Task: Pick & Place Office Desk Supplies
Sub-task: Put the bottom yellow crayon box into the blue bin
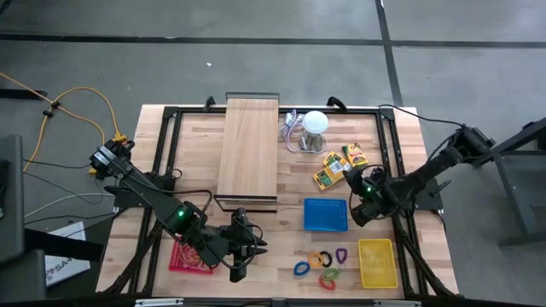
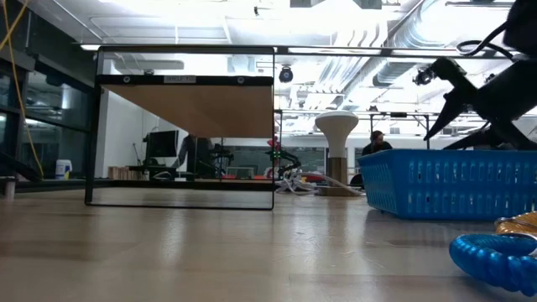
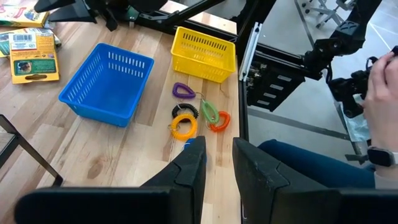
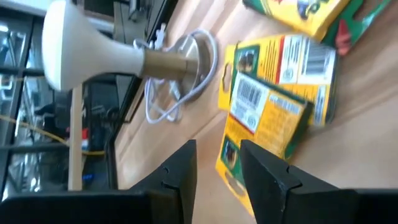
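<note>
Left gripper: fingers slightly parted, empty, at 7 o'clock.
Clips: at its 3 o'clock, loose.
Right gripper: narrow gap, seemingly empty, above packs.
Blue basket: just right of the table's middle.

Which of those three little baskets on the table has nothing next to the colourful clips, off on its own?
The red basket, on the table's left under the left arm. The blue basket and yellow basket sit close around the clips.
</note>
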Available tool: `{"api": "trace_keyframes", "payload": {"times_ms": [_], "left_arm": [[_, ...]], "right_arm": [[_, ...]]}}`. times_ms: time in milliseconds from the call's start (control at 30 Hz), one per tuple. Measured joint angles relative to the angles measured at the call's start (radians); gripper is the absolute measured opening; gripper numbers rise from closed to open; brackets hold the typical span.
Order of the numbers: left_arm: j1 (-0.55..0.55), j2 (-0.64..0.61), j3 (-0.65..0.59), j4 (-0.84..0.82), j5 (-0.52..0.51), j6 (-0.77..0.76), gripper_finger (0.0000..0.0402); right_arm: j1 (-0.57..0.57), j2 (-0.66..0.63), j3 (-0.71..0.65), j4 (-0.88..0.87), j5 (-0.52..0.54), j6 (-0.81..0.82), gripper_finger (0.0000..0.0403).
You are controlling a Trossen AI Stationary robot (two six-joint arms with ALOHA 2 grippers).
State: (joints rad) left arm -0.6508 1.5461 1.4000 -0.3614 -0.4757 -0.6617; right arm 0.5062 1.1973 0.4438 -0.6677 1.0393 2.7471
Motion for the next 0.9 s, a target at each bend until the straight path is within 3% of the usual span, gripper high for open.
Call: {"api": "trace_keyframes", "payload": {"times_ms": [367, 667, 900], "left_arm": [[0.000, 0.000, 0.000, 0.000, 0.000, 0.000, 0.0077], [0.000, 0.000, 0.000, 0.000, 0.000, 0.000, 0.0077], [0.000, 0.000, 0.000, 0.000, 0.000, 0.000, 0.0077]], "right_arm": [[-0.103, 0.000, 0.000, -0.078, -0.174, 0.148, 0.0111], [-0.110, 0.000, 0.000, -0.194, -0.313, 0.318, 0.0111], [-0.124, 0.000, 0.000, -0.243, -0.344, 0.346, 0.0111]]}}
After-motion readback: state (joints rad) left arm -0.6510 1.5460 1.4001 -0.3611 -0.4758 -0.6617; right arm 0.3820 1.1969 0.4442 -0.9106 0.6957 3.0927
